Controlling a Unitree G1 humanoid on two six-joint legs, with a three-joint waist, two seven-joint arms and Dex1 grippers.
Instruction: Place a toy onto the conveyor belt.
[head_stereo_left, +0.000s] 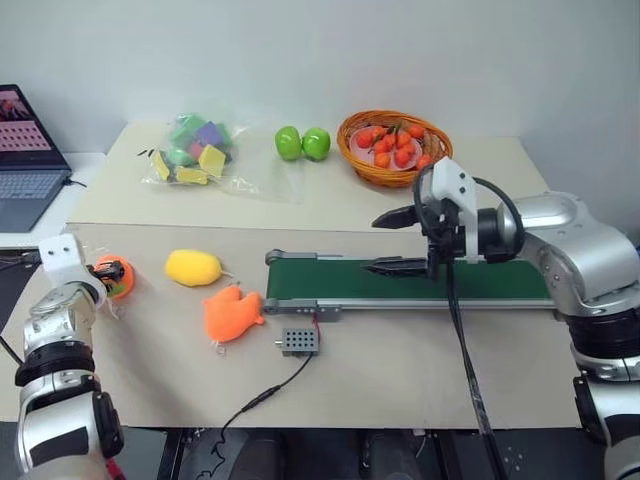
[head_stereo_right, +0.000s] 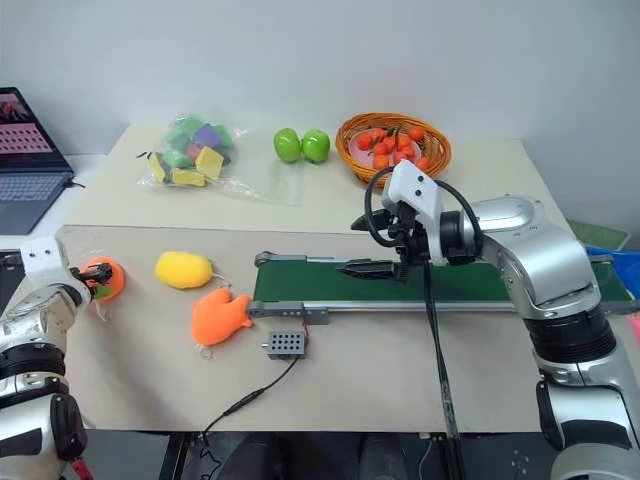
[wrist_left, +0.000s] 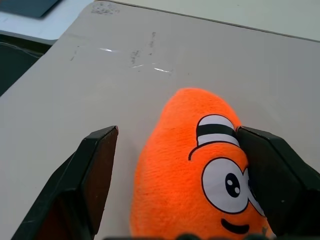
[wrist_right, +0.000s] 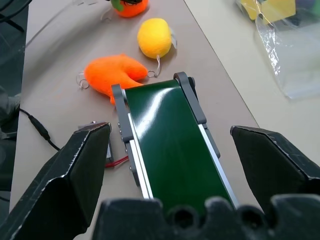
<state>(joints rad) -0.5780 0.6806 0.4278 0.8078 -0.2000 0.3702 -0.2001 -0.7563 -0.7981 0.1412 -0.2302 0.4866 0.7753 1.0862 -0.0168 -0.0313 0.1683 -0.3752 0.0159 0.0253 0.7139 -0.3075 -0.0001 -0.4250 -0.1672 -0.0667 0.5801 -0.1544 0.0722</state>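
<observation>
From the head, the toy (head_stereo_left: 115, 276) lies on the table (head_stereo_left: 400, 370) at its left edge, well apart from the conveyor belt (head_stereo_left: 480, 281). The left wrist view shows the left gripper (wrist_left: 180, 165) spread around the toy, one finger touching it. The right wrist view shows the right gripper (wrist_right: 187, 170) spread above the belt.

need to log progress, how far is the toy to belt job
Early stage. Done: the left gripper has reached the toy at the table's left edge, open fingers on either side of it. In hand: the grasp, jaws not yet closed on it. Left: close, lift, carry it past the yellow plush and set it on the conveyor belt, which carries nothing. The right gripper hovers open over the belt.
</observation>
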